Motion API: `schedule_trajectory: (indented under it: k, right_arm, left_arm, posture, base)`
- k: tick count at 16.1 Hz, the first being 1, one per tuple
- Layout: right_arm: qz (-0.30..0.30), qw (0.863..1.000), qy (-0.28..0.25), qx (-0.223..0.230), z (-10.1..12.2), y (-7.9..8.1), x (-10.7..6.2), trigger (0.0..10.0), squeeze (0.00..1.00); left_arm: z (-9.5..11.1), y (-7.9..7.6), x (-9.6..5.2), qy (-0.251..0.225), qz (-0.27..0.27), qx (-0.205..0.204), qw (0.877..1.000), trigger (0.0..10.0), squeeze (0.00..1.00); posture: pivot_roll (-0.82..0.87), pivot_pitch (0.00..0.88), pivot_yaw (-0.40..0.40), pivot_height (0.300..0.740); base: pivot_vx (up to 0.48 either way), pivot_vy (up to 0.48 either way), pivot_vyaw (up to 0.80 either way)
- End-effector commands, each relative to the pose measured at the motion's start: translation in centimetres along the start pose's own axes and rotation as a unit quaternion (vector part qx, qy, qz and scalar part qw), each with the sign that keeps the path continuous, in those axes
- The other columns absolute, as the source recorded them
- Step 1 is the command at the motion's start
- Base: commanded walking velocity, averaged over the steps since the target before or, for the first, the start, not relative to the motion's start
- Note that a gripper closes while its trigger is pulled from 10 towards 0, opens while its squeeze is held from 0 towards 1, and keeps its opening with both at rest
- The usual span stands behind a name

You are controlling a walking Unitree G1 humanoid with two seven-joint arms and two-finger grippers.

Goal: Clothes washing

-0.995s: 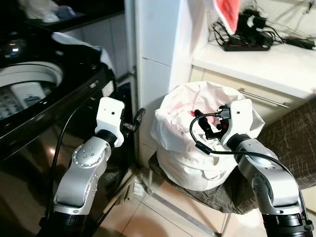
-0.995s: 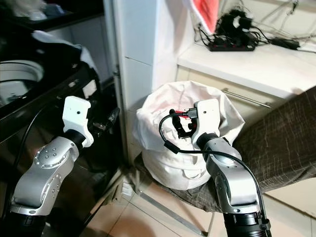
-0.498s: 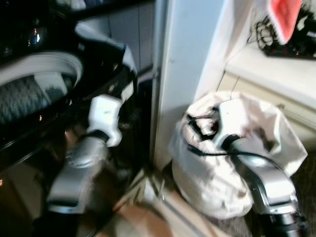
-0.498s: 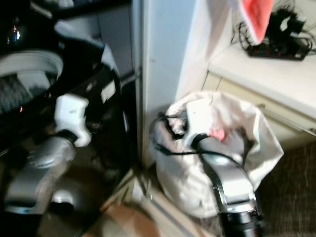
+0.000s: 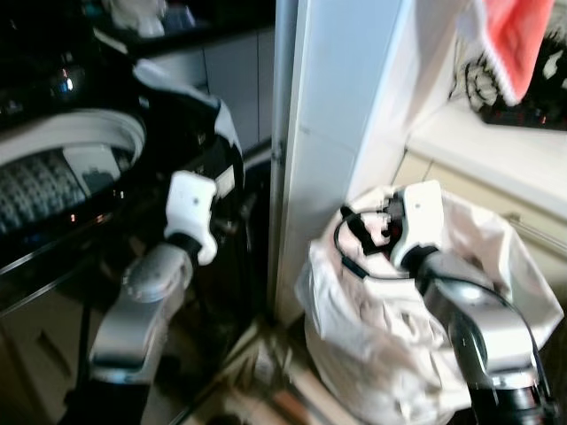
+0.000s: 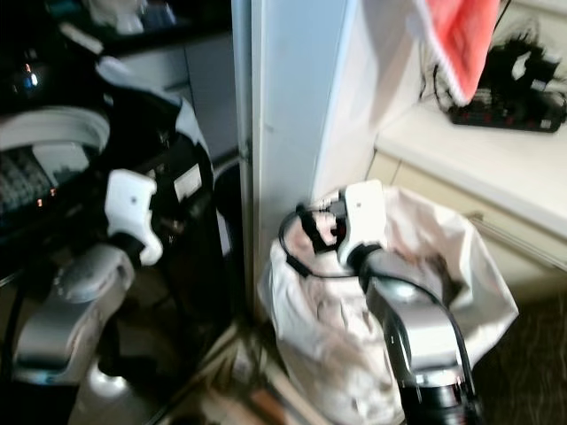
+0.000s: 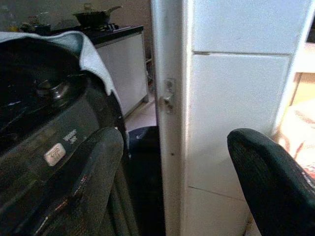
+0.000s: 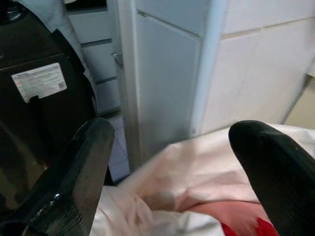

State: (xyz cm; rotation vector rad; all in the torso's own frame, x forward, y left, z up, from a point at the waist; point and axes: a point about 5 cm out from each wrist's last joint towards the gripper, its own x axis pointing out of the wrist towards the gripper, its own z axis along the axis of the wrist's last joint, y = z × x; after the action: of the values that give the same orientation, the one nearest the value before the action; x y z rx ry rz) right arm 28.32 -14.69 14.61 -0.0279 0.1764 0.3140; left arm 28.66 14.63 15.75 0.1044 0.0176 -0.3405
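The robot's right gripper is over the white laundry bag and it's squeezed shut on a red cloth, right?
Not quite. The right gripper is over the white laundry bag, but it is open and holds nothing. The right wrist view shows its two black fingers wide apart, with the red cloth lying in the bag below them.

Both eye views look forward and down from the head; each wrist view looks along its own fingers, close up; all share the white pillar (image 5: 332,133).
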Motion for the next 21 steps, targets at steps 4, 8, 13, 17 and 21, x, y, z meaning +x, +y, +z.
schedule_trajectory:
  k: [4, 8, 13, 17, 21]
  right_arm:
    - [-0.012, 1.000, 0.010, 0.004, -0.1, -0.5, -0.2, 10.0, 0.00]
    - [-0.013, 1.000, 0.022, 0.004, -0.4, -0.6, -0.2, 10.0, 0.00]
    - [0.030, 0.987, 0.158, 0.011, -2.4, -1.3, -0.3, 10.0, 1.00]
    - [0.019, 0.970, 0.238, 0.055, -3.0, -2.9, -0.8, 10.0, 1.00]
    - [0.016, 0.957, 0.281, 0.072, -4.8, -3.0, -0.3, 10.0, 1.00]
  left_arm:
    - [0.3, -0.5, 0.0, -0.003, -0.017, 0.002, 1.000, 10.0, 0.00]
    - [0.2, -0.6, 0.0, -0.001, -0.021, 0.003, 1.000, 10.0, 0.00]
    - [0.2, -1.5, -0.5, 0.004, -0.127, 0.013, 0.992, 10.0, 0.00]
    - [0.2, -1.1, -2.2, 0.018, -0.206, 0.021, 0.978, 10.0, 0.00]
    - [0.7, -1.5, -2.3, 0.026, -0.259, 0.022, 0.965, 10.0, 0.00]
  posture:
    - [0.04, 0.000, -0.023, 0.740]
    - [0.03, 0.000, -0.020, 0.740]
    - [0.03, 0.000, -0.022, 0.740]
    - [0.03, 0.000, -0.027, 0.740]
    - [0.04, 0.000, -0.022, 0.740]
  base:
    - [0.000, 0.000, 0.00]
    - [0.000, 0.000, 0.00]
    - [0.000, 0.000, 0.00]
    - [0.000, 0.000, 0.00]
    - [0.000, 0.000, 0.00]
